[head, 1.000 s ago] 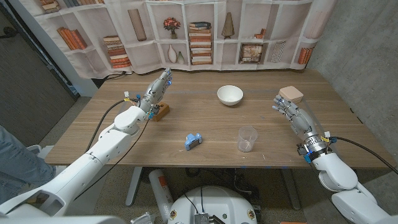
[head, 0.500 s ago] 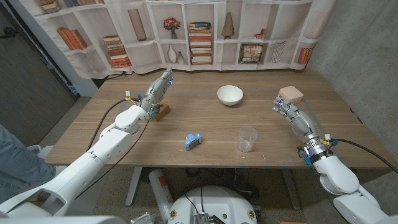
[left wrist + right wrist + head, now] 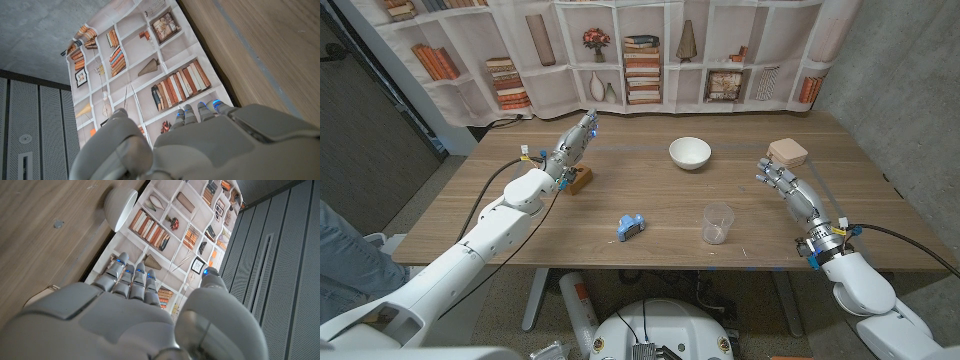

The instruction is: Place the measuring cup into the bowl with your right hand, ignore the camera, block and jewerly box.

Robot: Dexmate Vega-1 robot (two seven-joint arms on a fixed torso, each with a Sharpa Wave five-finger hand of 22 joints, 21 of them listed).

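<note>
Reaching for the measuring cup (image 3: 717, 223) looks like the step in hand: the clear cup stands upright at lower centre-right of the head view, with the white bowl (image 3: 690, 153) above it and slightly left, well apart. The right hand (image 3: 783, 184) hovers at the right of the frame, fingers extended and apart, holding nothing, near the pinkish jewelry box (image 3: 787, 152) and well clear of the cup. To do this well, I would swing that hand leftward and down the frame toward the cup, keep the thumb spread from the fingers, close around the wall without tipping the cup, and stay away from the box. The left hand (image 3: 570, 148), at upper left beside the wooden block (image 3: 579, 180), has its fingers stretched out and empty. The blue camera (image 3: 631, 227) sits lower centre; leave it alone.
</note>
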